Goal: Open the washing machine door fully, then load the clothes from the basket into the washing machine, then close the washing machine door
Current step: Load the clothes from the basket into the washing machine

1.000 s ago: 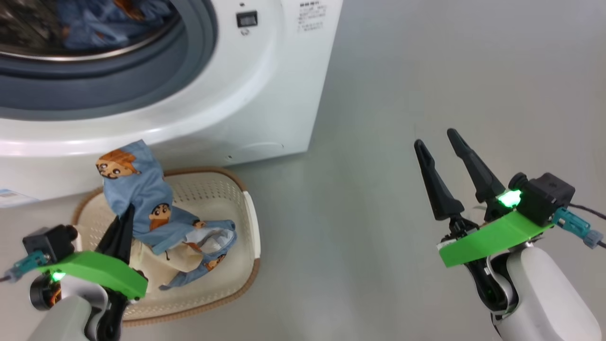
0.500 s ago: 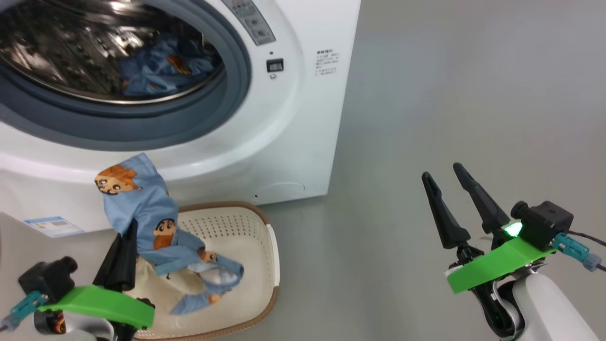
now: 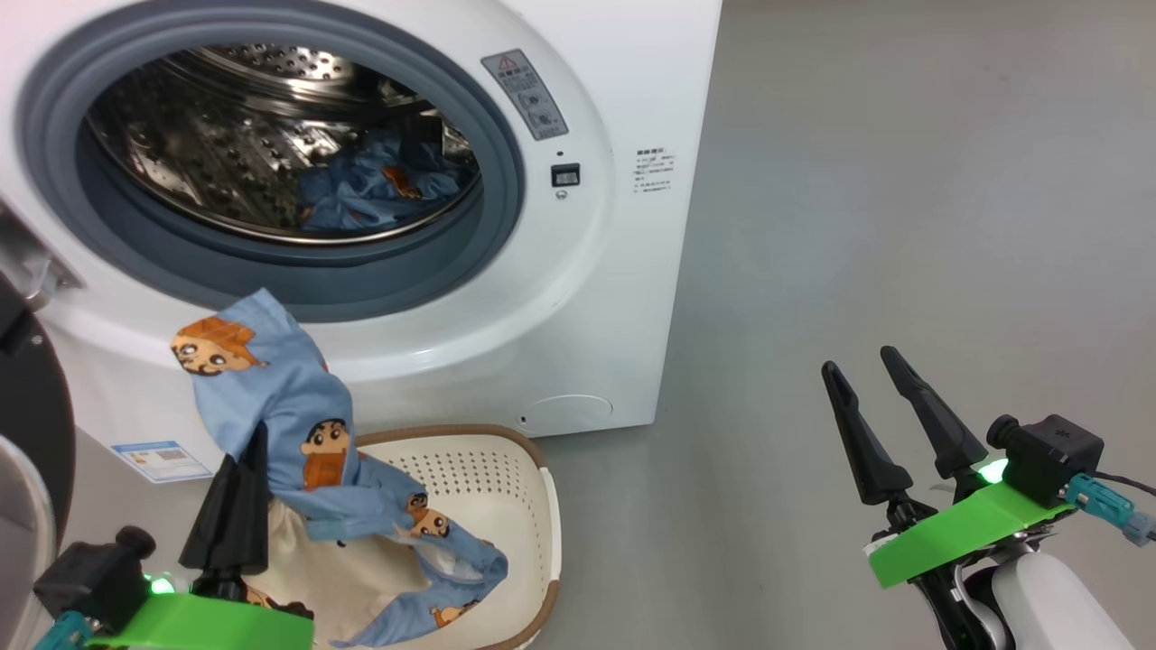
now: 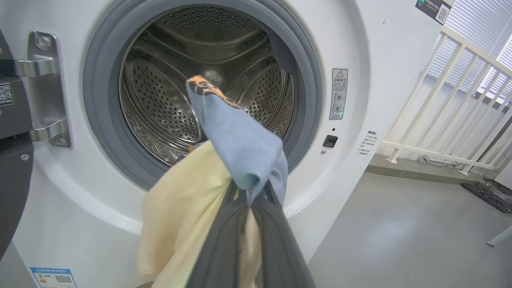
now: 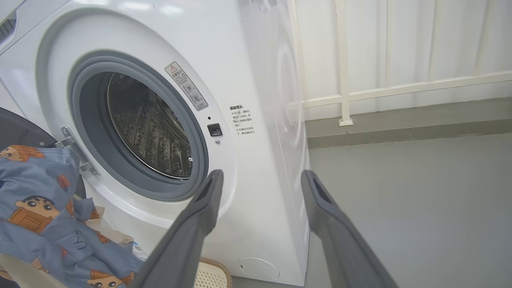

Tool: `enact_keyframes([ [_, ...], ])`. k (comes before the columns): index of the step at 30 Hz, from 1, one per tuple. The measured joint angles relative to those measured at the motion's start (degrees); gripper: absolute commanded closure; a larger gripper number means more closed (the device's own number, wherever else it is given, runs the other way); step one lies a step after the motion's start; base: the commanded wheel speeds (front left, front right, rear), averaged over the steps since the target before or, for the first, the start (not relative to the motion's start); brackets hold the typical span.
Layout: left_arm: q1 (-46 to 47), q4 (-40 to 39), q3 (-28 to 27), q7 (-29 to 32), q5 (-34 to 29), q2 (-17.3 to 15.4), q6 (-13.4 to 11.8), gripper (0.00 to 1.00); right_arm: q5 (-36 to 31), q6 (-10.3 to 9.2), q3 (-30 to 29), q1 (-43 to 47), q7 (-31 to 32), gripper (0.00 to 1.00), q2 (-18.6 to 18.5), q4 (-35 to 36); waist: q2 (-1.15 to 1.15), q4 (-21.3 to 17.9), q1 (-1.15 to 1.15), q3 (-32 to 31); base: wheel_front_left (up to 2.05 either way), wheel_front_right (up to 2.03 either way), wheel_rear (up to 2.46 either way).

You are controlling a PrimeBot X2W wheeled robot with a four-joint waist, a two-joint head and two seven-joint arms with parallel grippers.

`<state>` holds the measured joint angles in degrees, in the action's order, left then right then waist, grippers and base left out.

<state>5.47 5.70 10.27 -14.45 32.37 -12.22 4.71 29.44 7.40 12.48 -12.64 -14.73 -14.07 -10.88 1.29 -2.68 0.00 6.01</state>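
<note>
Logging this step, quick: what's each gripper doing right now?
Left gripper: closed on the clothes, blue and cream pieces.
Right gripper: open, holding nothing.

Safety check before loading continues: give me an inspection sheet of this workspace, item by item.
Surface: grey floor, smooth.
Job's things: washer with door swung open to its left; blue cloth lying in the drum; basket on the floor before the washer.
Clutter: dark flat thing on the floor by the railing.
End effectors: left end effector shut on clothes, blue and cream, hanging over the basket; right end effector open, holding nothing.
Cables: dark cable at the right wrist camera.
Surroundings: white railing, blinds behind it.
</note>
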Motion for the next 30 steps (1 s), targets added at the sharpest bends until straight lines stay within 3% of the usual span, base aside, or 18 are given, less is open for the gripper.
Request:
enact_keyframes([
  [22, -1.6, -4.7, -1.1, 0.0, -3.2, 1.1, -1.0, 1.0, 0.1, 0.0, -0.4, 1.1, 0.0, 0.0, -0.4, 0.5, 0.0, 0.6, 0.0, 0.2, 0.0, 0.0, 0.0],
  [30, 6.1, -4.0, -0.9, 0.8, -4.4, -0.6, -0.9, 1.0, 0.1, 0.0, 0.0, 1.0, 0.0, 0.0, -0.3, 0.5, 0.0, -0.4, 0.0, 1.0, 0.0, 0.0, 0.0],
])
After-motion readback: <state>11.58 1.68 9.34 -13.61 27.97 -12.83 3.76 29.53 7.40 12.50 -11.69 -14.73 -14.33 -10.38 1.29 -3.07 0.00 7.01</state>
